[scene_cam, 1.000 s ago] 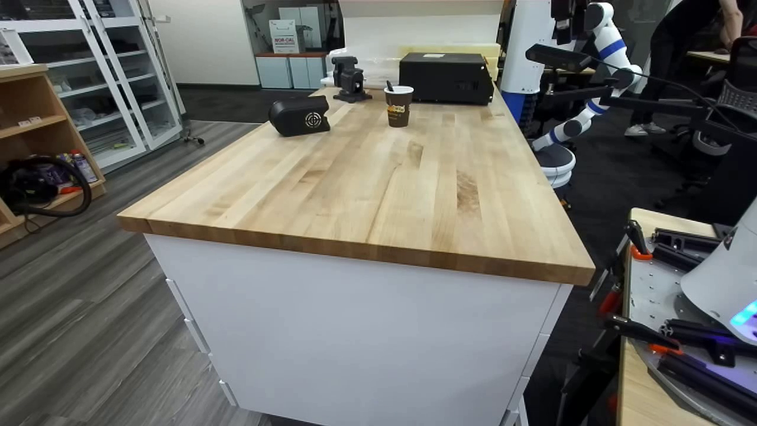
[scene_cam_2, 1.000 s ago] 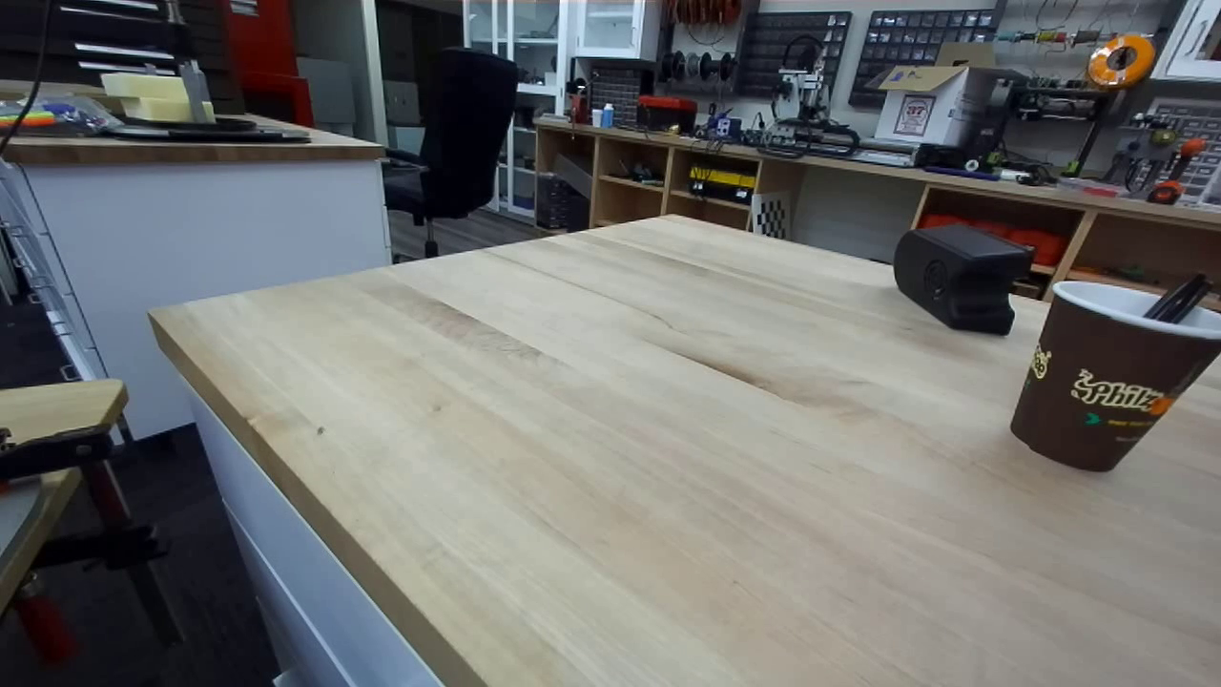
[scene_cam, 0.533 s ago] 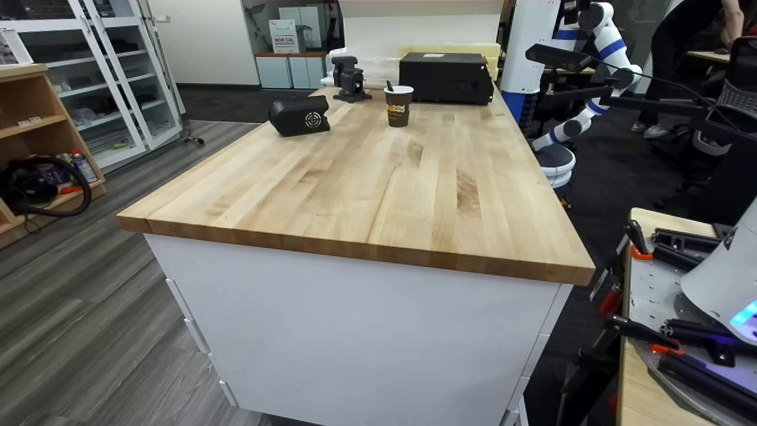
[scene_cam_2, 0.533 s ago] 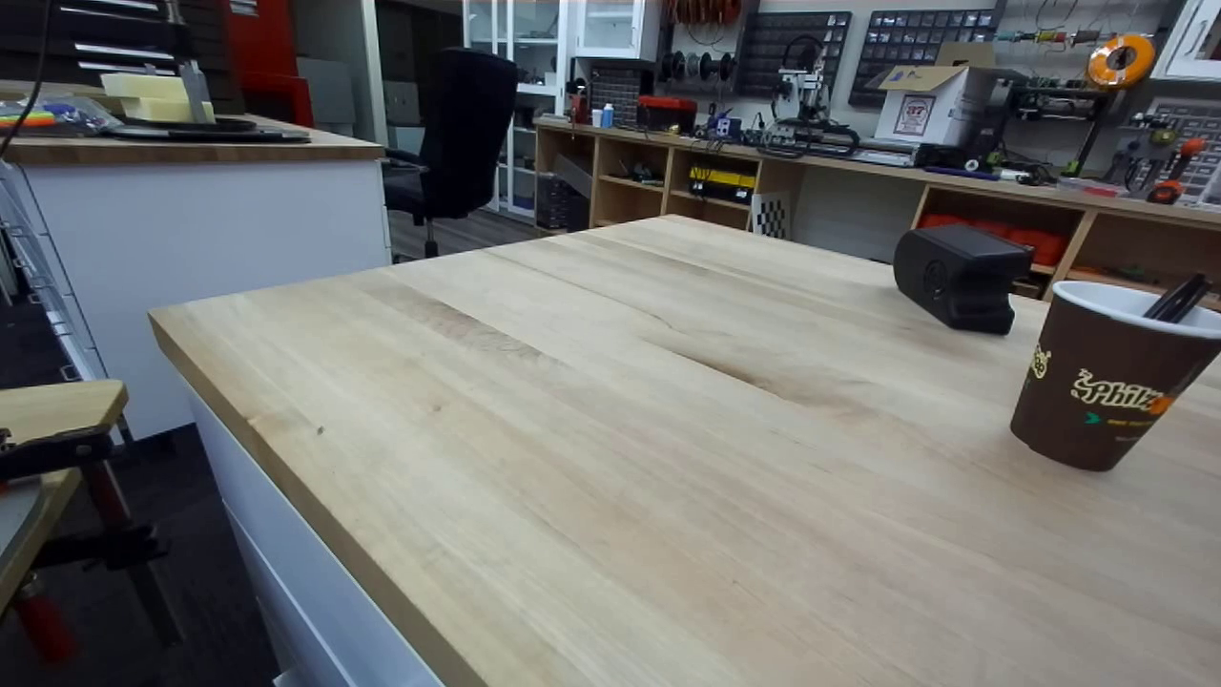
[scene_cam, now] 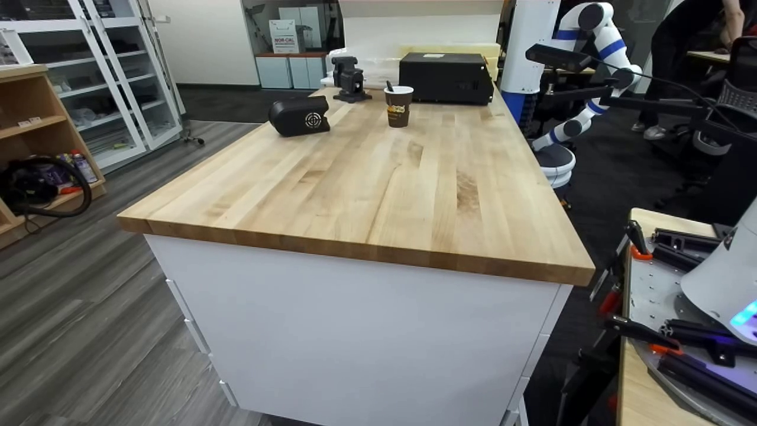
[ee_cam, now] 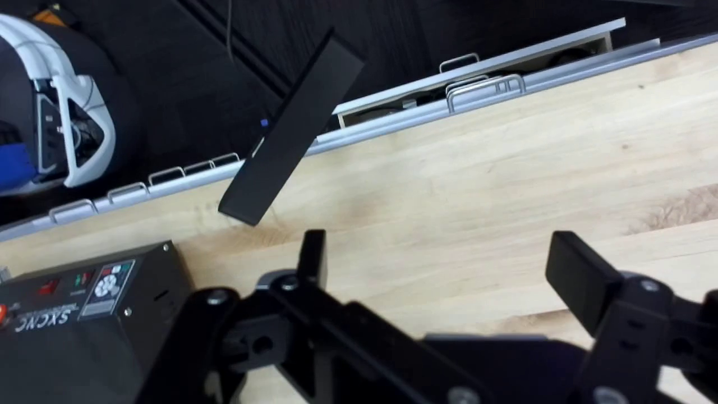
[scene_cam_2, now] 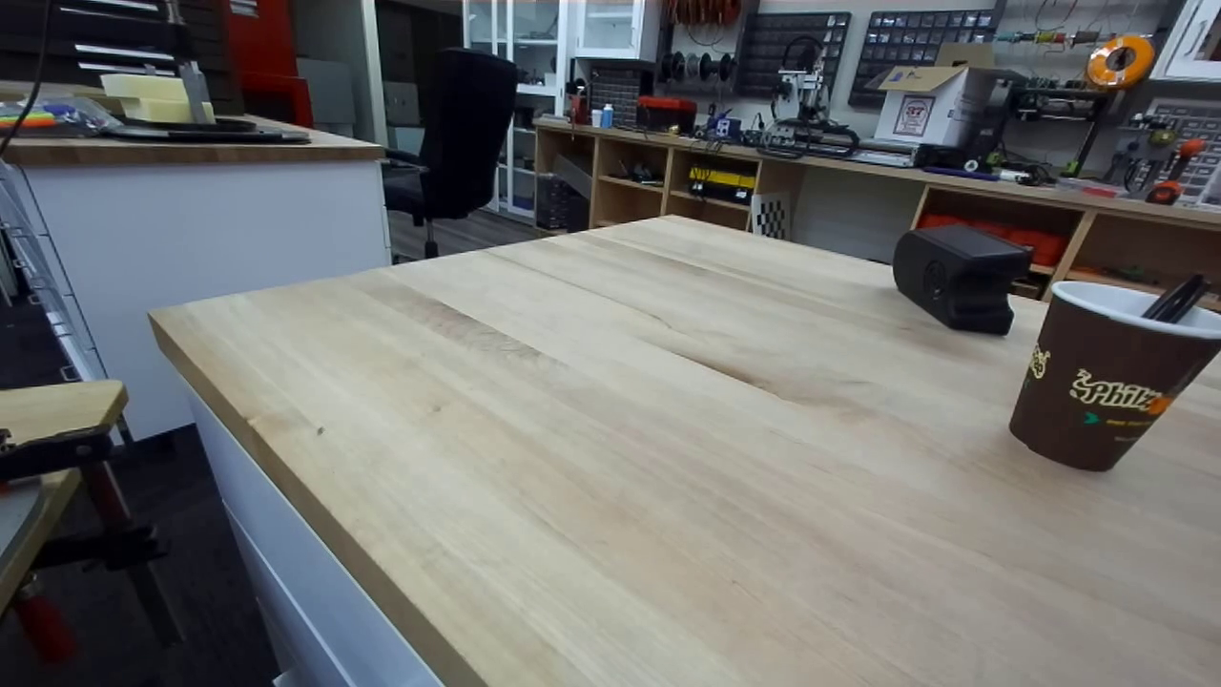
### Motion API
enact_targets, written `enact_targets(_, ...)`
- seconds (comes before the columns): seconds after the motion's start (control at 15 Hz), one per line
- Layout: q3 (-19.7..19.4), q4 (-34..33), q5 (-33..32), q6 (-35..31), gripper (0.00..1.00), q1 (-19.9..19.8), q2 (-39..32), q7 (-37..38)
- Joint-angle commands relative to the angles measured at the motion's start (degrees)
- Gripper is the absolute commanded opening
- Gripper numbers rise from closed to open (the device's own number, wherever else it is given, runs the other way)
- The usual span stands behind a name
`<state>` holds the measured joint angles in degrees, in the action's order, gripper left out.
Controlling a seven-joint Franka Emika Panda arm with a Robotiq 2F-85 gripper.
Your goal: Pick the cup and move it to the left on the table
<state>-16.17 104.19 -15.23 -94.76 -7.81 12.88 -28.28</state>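
— How does your gripper [ee_cam: 443,264] stand?

— Spread. In my wrist view its two fingers [ee_cam: 583,283] are well apart, and the pale wood of the table [ee_cam: 437,196] shows between them.

— What sits nearest to it there?

— A black device [ee_cam: 67,353], box-shaped and lettered SXCNC, at the left of that view. Along the table's edge a drawer [ee_cam: 538,50] is pulled out; I see dark shapes in it, too dim for me to name.

— And the cup [scene_cam: 398,112]?

— It stands upright on the table in both exterior views: dark brown outside, white at the rim and inside, yellowish lettering on its side. Slim black sticks [scene_cam_2: 1180,298] poke out above the rim. How deep they reach, the cup's wall hides from me.

— What is near it?

— A black block [scene_cam: 298,116], rounded at one end, lies to its left in both exterior views, wood between the two.

— Other containers, farther off?

— In an exterior view, a cardboard box [scene_cam_2: 954,105] with its flaps up, on a long workbench [scene_cam_2: 634,198]; its contents I cannot see. One compartment below holds a yellow-and-black case [scene_cam_2: 720,183], another some red things [scene_cam_2: 1045,246].
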Motion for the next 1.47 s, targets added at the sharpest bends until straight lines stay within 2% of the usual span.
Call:
enact_targets(0.0, -1.45, -11.62, 7.05, -0.58, 1.00, -0.16, -10.00, -7.68)
enact_targets(0.47, 1.67, -30.81, 19.38, 2.61, 1.00, -5.18, -30.14, -12.70)
enact_targets(0.8, 6.30, -44.00, 22.83, 7.52, 1.00, -10.31, -41.78, -13.64)
enact_targets(0.87, 4.98, -47.04, 23.92, 9.19, 1.00, -9.55, -44.13, -14.41)
enact_targets(1.07, 5.35, -54.20, 22.50, 12.84, 1.00, -8.72, -48.86, -14.38)
enact_targets(1.13, 8.19, -54.99, 19.57, 13.33, 1.00, -9.23, -49.27, -13.93)
enact_targets(1.4, 10.58, -60.25, 13.15, 17.23, 1.00, -6.79, -52.94, -15.37)
